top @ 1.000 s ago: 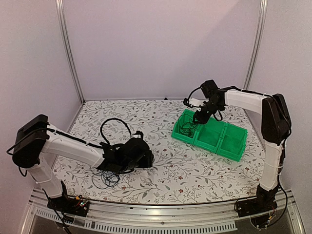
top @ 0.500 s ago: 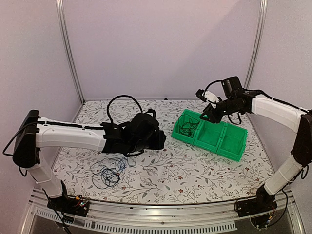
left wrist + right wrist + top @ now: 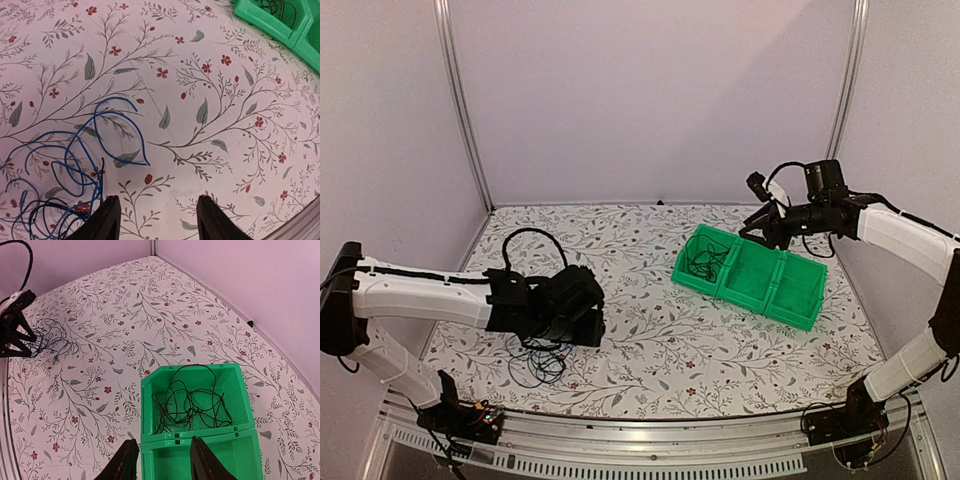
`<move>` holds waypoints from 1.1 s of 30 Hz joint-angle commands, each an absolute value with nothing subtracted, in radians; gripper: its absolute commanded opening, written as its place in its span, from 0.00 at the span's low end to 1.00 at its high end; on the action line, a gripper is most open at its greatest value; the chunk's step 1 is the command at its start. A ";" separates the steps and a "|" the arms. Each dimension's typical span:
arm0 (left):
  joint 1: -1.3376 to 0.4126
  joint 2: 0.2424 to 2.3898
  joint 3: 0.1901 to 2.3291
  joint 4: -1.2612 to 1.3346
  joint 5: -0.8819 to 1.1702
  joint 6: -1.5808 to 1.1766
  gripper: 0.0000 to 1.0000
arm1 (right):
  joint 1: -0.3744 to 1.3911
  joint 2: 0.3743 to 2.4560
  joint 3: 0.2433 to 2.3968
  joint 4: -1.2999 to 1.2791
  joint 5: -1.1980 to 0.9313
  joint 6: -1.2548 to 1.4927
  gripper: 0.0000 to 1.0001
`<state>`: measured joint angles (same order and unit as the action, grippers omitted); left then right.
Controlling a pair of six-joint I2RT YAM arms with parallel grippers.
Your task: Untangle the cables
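Right wrist sees cables (image 3: 192,407) in 1 bin (image 3: 145,410) compartment (left gripper (image 3: 157,200), right gripper (image 3: 163,441) spread).

Legible text, labels, brands, numbers, signs: none can be read in any view.
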<state>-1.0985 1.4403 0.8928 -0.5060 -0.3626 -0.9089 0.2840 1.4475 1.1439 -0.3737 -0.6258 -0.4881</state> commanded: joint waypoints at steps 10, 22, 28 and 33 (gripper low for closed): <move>-1.031 1.770 1.093 -0.553 -0.350 -0.979 0.46 | 0.290 1.447 1.128 -0.362 -0.734 -0.493 0.39; -1.033 1.804 1.291 -0.612 -0.379 -0.858 0.00 | 0.290 1.434 1.127 -0.365 -0.746 -0.502 0.37; -1.103 1.660 1.530 -0.671 -0.500 -0.668 0.00 | 0.290 1.433 1.126 -0.367 -0.756 -0.505 0.37; -1.114 1.535 1.551 -0.495 -0.389 -0.473 0.00 | 0.291 1.419 1.125 -0.373 -0.836 -0.507 0.37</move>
